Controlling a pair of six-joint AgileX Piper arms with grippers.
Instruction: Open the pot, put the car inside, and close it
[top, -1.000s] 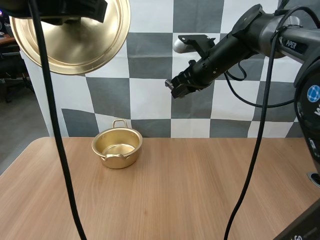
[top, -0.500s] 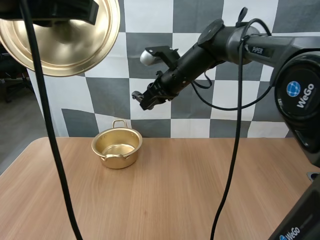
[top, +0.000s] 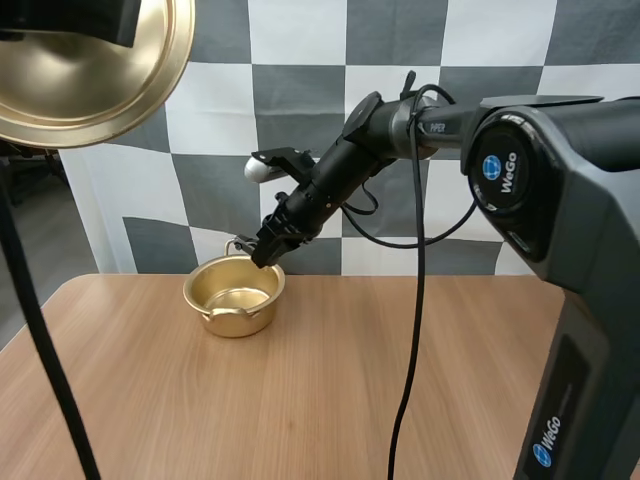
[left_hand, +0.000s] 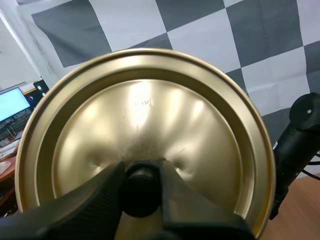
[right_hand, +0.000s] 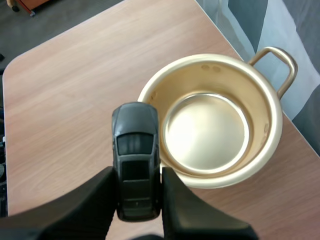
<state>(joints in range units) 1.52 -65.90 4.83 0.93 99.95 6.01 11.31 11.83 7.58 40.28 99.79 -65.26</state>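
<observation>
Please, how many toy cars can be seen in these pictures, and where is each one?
1. The car is pinched in the right tool, held at the rim of the open pot. The pot's inside is bare, so no second car hides there.

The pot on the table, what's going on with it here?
The left gripper has its jaws clamped on the knob of the gold lid, holding it up, well away from the pot. The pot sits open and empty. The right gripper holds a small dark car over the pot's rim, not yet inside.
</observation>
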